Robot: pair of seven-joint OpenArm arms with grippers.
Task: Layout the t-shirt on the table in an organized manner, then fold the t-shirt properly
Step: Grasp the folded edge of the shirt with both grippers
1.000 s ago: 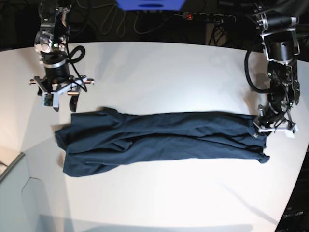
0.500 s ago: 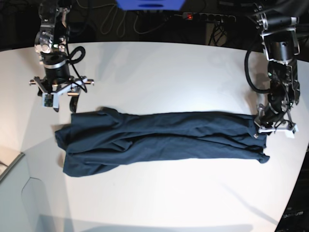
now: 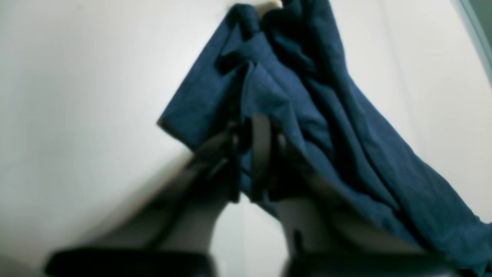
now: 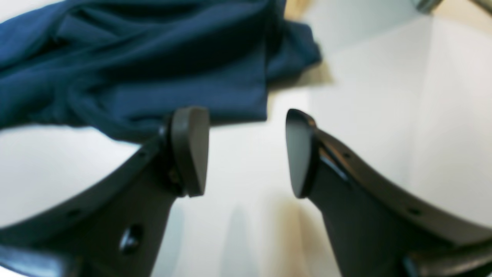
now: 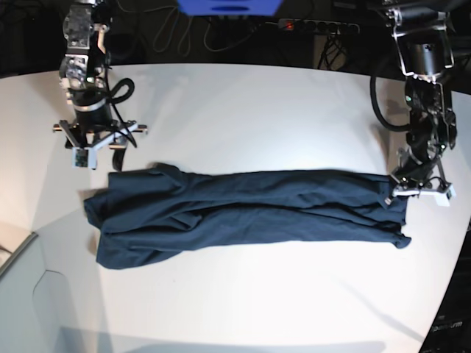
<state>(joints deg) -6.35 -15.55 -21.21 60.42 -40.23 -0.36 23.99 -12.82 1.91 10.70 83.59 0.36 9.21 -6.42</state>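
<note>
The dark navy t-shirt (image 5: 243,209) lies bunched in a long wrinkled strip across the white table (image 5: 243,103). My left gripper (image 5: 397,193), at the right in the base view, is shut on the strip's right end. In the left wrist view its fingers (image 3: 259,154) pinch a fold of the shirt (image 3: 346,115). My right gripper (image 5: 98,157), at the left in the base view, hovers just above the strip's left end. In the right wrist view it (image 4: 246,154) is open and empty, with the shirt (image 4: 153,57) just beyond the fingertips.
Cables and a power strip (image 5: 316,26) lie behind the table's far edge. A pale grey panel (image 5: 18,257) juts in at the lower left. The table's curved edge (image 5: 449,287) runs close to the shirt's right end.
My right arm has shifted slightly to the right and turned, nearer the shirt's left end. My left arm has risen a little, now holding the right end. The shirt lies much as before.
</note>
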